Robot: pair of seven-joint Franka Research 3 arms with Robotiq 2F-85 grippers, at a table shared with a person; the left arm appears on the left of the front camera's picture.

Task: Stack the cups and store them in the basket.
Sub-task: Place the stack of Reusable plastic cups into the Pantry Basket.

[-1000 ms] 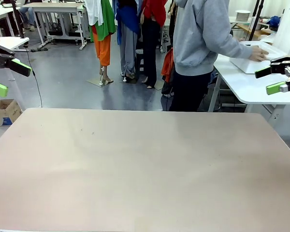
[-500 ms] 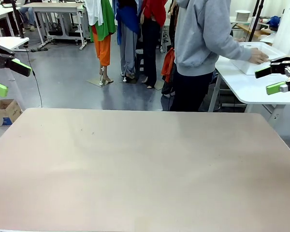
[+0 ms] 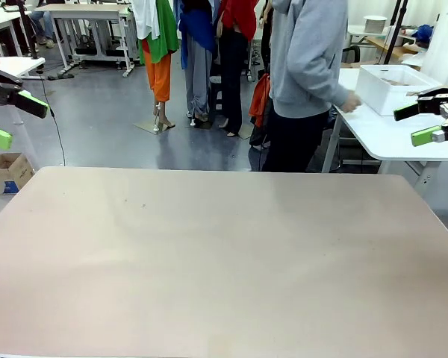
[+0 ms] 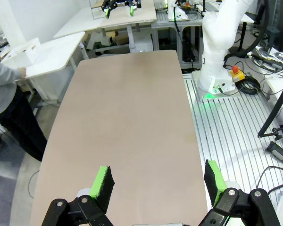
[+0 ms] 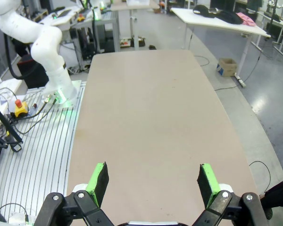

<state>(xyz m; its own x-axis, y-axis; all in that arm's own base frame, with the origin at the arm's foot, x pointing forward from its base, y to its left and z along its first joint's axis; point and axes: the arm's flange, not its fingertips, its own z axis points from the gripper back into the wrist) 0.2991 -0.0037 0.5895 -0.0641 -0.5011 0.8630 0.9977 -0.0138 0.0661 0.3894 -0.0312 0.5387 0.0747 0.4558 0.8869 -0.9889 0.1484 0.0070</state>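
While one person [image 3: 306, 74] in a grey top stands at the far side, we see one white basket [image 3: 392, 88] on the side table [image 3: 388, 130] behind, just beside that person's hand [image 3: 351, 103]. We count two grippers, left gripper [image 3: 7, 119] and right gripper [image 3: 429, 123], each hovering empty with jaws spread wide above the bare beige table [image 3: 224, 261].

Beige table [image 3: 224, 253]; white basket [image 3: 388, 88]; grey sleeve [image 3: 313, 52]; green gripper pads [image 4: 102, 181].
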